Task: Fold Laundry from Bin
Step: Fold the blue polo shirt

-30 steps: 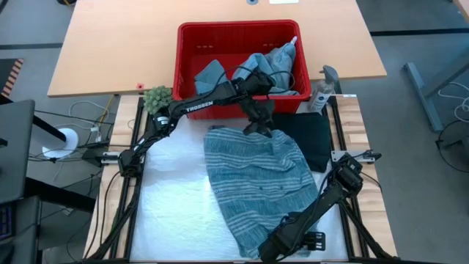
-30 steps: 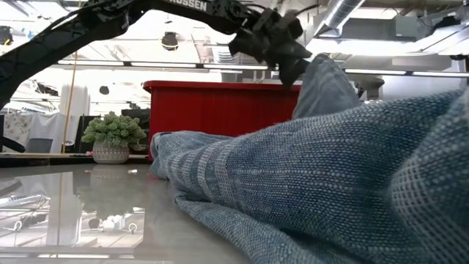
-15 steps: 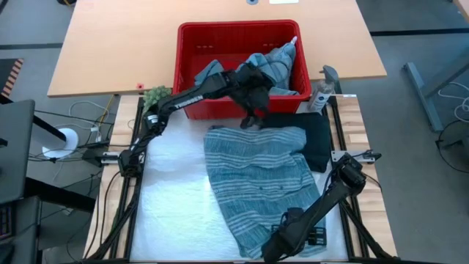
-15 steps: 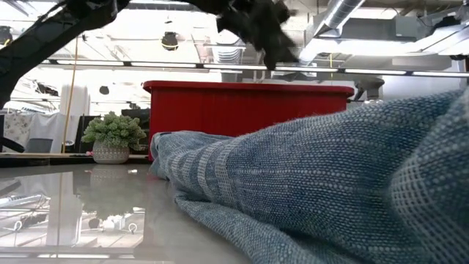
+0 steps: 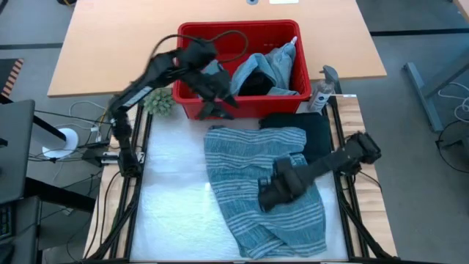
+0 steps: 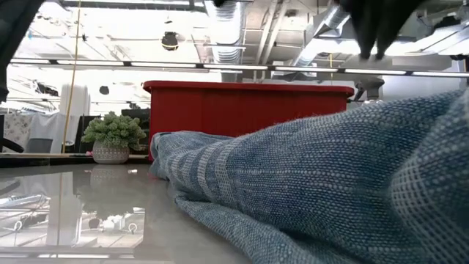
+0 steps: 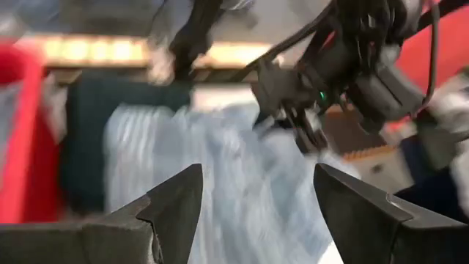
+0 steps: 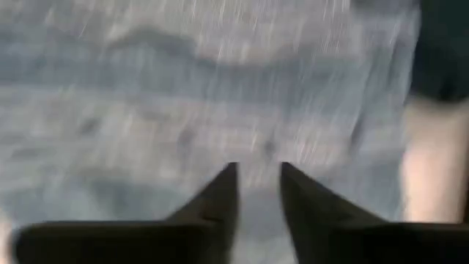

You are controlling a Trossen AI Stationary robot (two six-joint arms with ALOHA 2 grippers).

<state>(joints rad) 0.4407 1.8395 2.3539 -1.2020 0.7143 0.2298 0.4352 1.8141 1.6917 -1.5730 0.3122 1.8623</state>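
The left gripper (image 5: 218,108) hangs over the front wall of the large red rectangular plastic bin (image 5: 192,38), its two dark fingers spread wide with nothing between them, as the left wrist view shows. The right gripper (image 5: 268,196) sits above the middle of the blue-grey striped woven cloth (image 5: 249,176); its fingers (image 8: 220,192) are narrowly parted with a slim gap, gripping nothing. No writing can be read on either arm.

The striped cloth lies spread and rumpled on the white table surface (image 5: 172,213), reaching from just before the bin to the front edge. A black garment (image 5: 314,132) lies flat beside its far right corner. Crumpled light blue denim pieces (image 5: 275,62) fill the bin's right half, around a dark garment (image 5: 250,79). A small green plant (image 5: 157,100) stands beside the bin's front left corner.
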